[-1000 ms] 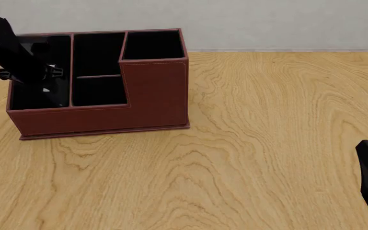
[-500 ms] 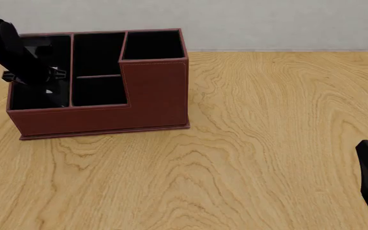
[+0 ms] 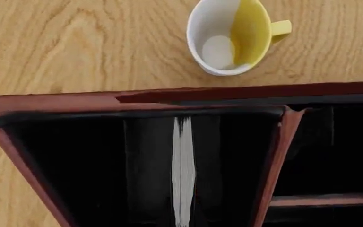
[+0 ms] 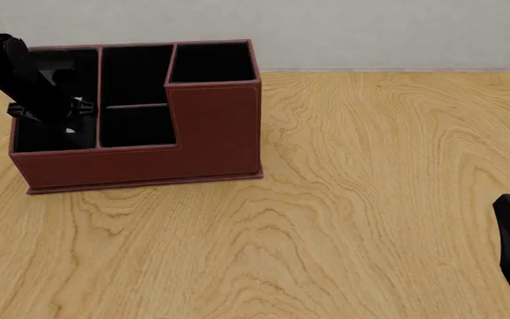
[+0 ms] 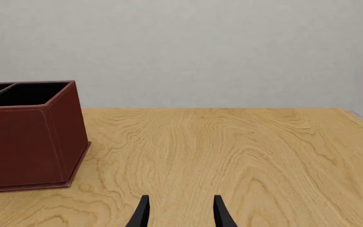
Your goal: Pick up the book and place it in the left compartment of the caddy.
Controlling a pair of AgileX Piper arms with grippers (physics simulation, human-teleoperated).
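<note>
While poised above the caddy (image 4: 140, 139), left gripper (image 4: 64, 123) hangs over the left compartment (image 4: 51, 133), fingertips lost against the black lining, so cannot tell whether spread or pinching. Inside that compartment, seen from the left wrist, the book (image 3: 183, 175) stands on edge, pale page edge facing up, black covers merging with the lining; no fingers visible around it there. Judged as the end of the placing step: book already down in the caddy's long narrow section, clear of the two short middle sections and the raised end. Beyond the caddy's far wall, a white-and-yellow mug (image 3: 232, 35) on the table (image 4: 370, 166). Right gripper (image 5: 179, 213), well apart from the caddy on its tall-end side, spread and empty above bare wood. Next move likely calls for a straight lift out of the compartment, without brushing the caddy's walls or tipping the book.
</note>
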